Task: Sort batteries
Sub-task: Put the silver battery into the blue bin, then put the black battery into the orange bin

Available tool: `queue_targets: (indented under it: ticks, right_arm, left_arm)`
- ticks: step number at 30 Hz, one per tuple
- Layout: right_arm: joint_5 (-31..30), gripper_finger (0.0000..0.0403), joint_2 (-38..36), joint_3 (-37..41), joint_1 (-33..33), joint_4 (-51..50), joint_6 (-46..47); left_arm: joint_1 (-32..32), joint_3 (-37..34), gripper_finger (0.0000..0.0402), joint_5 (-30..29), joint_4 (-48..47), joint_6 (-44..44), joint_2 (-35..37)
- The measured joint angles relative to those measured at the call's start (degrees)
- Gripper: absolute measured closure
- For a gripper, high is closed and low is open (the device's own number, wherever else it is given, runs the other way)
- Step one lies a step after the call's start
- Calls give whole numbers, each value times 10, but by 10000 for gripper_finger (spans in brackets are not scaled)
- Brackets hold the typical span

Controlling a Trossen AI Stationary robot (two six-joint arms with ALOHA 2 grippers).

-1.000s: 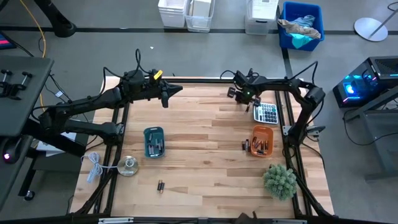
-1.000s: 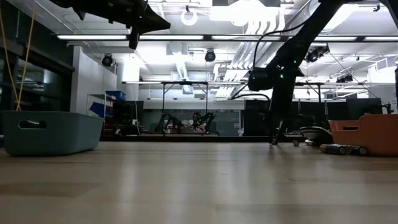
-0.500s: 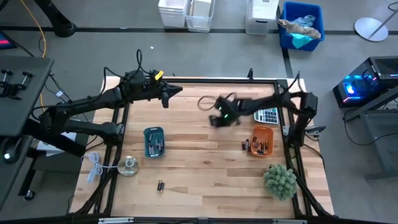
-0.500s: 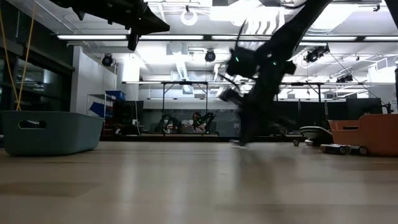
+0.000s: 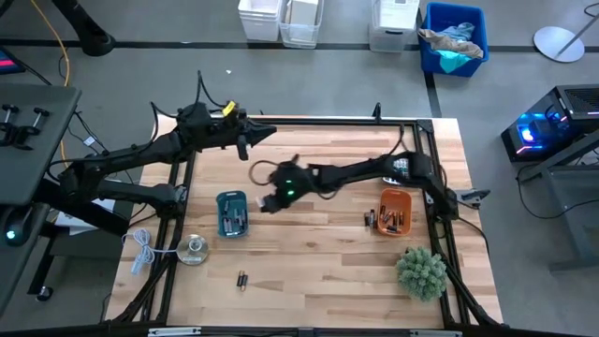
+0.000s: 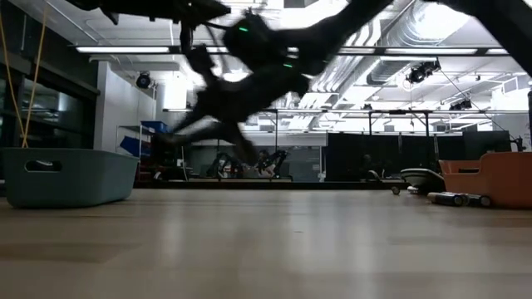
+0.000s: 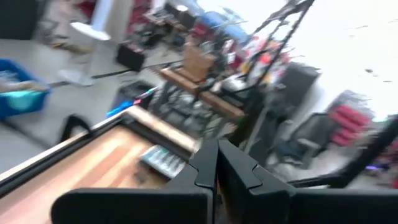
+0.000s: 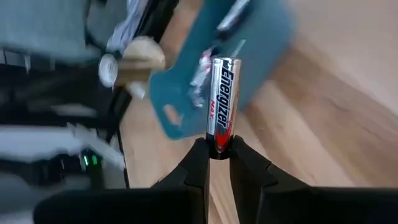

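Our left gripper hangs over the back part of the worktop, jaws pressed together on nothing, already moving; next, the blue tray lies just left of and slightly nearer than our right gripper, which pinches one battery by its end, long axis running straight out from the fingertips toward the tray; the right arm stretches low across the worktop from the right side, so we judge the drop only needs a short reach leftward; the orange tray of batteries sits well apart on the right.
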State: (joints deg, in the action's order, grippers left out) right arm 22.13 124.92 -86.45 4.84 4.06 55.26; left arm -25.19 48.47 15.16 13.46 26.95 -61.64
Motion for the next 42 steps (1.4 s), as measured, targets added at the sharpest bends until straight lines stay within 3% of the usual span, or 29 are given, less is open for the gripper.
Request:
queue_targets:
  ticks: [6,10,13,19,23,26,29,32,36,42]
  right_arm:
    - [53,371,92,-200,-12,-129,-105]
    - [56,367,160,-310,-12,-191,-118]
    - [83,318,199,-379,-12,-211,-114]
    - [108,212,202,-442,-5,-325,-213]
    - [103,190,187,-479,16,-489,-335]
    - [42,190,158,-486,34,-626,-434]
    - [-19,192,124,-456,55,-725,-514]
    - [-35,193,64,-383,85,-756,-553]
    - [-73,193,-59,-218,139,-722,-540]
    - [-97,193,-288,76,192,-597,-474]
  left_arm:
    - [0,0,401,24,89,41,10]
    - [0,0,402,25,138,50,23]
    - [0,0,402,25,146,50,36]
    - [0,0,402,25,135,49,67]
    - [1,0,401,34,81,48,89]
    - [16,0,402,83,-19,13,113]
    - [62,0,402,83,-166,-33,132]
    - [136,0,402,0,-309,-59,130]
    - [265,0,401,-88,-433,-40,100]
    - [492,0,402,-183,-447,97,-7]
